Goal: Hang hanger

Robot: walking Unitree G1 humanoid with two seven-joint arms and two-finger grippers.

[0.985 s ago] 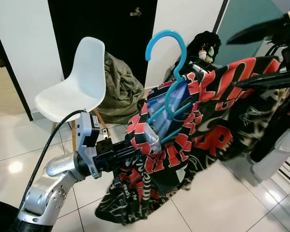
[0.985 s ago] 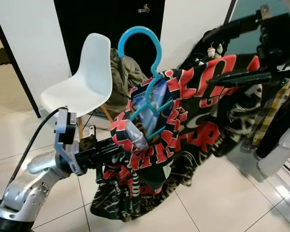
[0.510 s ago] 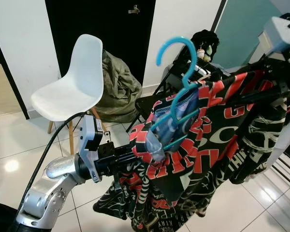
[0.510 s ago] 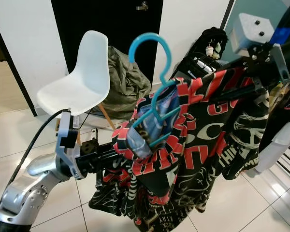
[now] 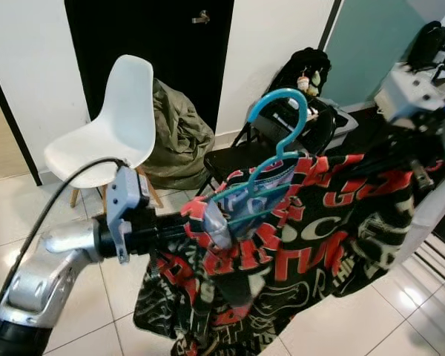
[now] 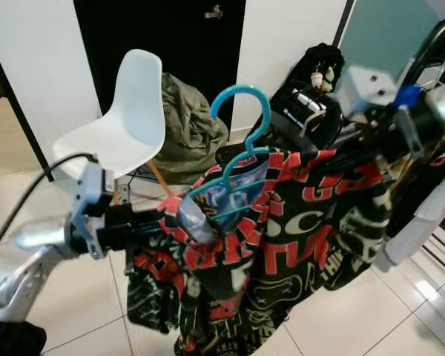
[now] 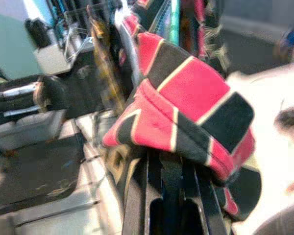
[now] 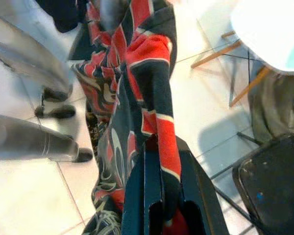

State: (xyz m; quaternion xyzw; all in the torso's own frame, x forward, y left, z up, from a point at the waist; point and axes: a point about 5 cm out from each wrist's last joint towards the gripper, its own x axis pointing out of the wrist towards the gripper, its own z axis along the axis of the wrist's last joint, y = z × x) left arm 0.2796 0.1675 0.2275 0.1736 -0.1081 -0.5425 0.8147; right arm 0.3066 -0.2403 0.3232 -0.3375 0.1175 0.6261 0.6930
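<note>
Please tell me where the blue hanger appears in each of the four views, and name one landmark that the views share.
Left eye view: blue hanger, centre, its hook rising out of the shirt's collar.
Right eye view: centre, left of the black folding chair.
Left wrist view: a teal strip at the top may be it; I cannot be sure.
Right wrist view: I cannot make it out.
Shared landmark: the red and black shirt, which is in all four.

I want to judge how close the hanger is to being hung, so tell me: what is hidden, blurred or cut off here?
- Eye views: the blue hanger has its lower bar and shoulders buried in the red and black shirt.
- Eye views: the right gripper is blurred and wrapped in shirt cloth.
- Left wrist view: cloth drapes over the left gripper; whether it pinches hanger or only cloth is unclear.
- No rail can be identified among the dark clutter at the right edge.
</note>
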